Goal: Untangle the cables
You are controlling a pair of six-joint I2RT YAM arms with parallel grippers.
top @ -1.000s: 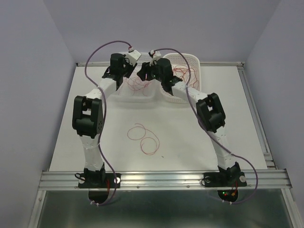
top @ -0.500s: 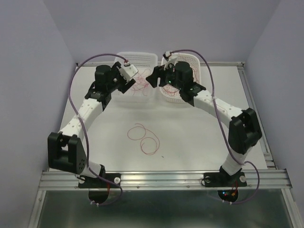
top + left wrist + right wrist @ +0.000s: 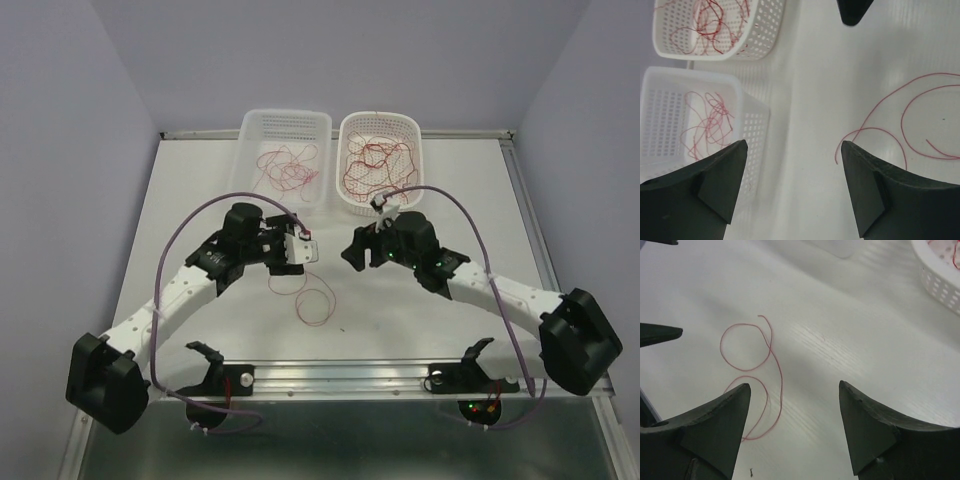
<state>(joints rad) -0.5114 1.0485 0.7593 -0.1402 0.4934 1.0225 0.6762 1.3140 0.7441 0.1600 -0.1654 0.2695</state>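
White table point(image 3: 180, 220), far edge: oval basket point(image 3: 412, 128) holds tangled cables point(image 3: 375, 165), rectangular basket point(image 3: 285, 118) holds tangled cables point(image 3: 290, 170) too; cable bins, I judge. Left gripper point(image 3: 794, 146), right gripper point(image 3: 794, 386) hover, fingers apart, empty, flanking loose red cable point(image 3: 774, 357).

The left arm point(image 3: 170, 295) and right arm point(image 3: 500, 290), white with black joints, lie folded low, elbows pushed outward. The left gripper point(image 3: 303, 250) and right gripper point(image 3: 352, 256) point toward each other, fingertips near but apart. Both pairs of dark jaws stand wide apart (nothing between them)
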